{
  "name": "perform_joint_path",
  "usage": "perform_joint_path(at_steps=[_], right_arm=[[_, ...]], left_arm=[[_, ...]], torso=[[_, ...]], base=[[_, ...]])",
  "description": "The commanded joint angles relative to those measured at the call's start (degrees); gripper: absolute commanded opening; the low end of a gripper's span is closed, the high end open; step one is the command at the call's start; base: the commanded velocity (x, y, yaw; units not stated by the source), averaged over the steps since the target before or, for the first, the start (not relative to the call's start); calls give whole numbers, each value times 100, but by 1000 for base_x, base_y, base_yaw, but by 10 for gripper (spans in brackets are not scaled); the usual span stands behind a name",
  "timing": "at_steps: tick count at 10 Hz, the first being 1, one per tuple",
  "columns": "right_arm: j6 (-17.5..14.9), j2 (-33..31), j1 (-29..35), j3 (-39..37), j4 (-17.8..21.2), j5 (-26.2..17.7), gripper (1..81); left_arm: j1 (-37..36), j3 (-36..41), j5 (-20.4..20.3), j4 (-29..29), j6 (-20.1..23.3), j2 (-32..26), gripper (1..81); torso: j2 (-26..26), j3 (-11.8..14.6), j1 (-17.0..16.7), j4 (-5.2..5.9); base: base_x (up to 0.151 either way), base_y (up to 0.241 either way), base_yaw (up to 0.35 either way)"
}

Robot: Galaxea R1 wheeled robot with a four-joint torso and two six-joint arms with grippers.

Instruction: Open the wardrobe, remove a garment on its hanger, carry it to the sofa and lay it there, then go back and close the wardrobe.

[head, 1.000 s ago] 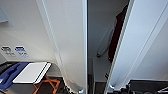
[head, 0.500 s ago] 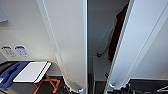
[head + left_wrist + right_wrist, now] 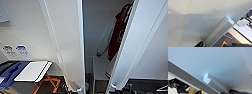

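Here, wardrobe (image 3: 67, 50) doors ajar, maroon garment (image 3: 119, 32) inside; both pincers open, neither gripping a handle.

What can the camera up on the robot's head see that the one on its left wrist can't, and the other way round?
The head view looks into the open wardrobe: a maroon jacket with white sleeves hangs inside between the two swung-out doors, and to the left stands a white-topped table with orange legs.

The left wrist view looks close along a white door, showing a silver handle sticking out from it, and pale tiled floor beyond the door's edge.

Both show the wardrobe's flat white door panels.
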Motion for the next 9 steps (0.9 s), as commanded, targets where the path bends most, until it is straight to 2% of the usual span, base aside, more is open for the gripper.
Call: perform_joint_path(at_steps=[1, 4, 9], right_arm=[[107, 10, 475, 590, 31, -667, 811], [89, -130, 405, 652, 22, -659, 811], [89, -384, 326, 801, -4, -579, 811]], left_arm=[[-418, 651, -68, -162, -35, 65, 811], [-365, 905, -260, -162, -26, -198, 811], [-330, 1222, -349, -145, -26, -506, 811]], torso=[[0, 0, 0, 0], [0, 0, 0, 0], [0, 0, 0, 0]], base=[[0, 0, 0], [0, 0, 0], [0, 0, 0]])
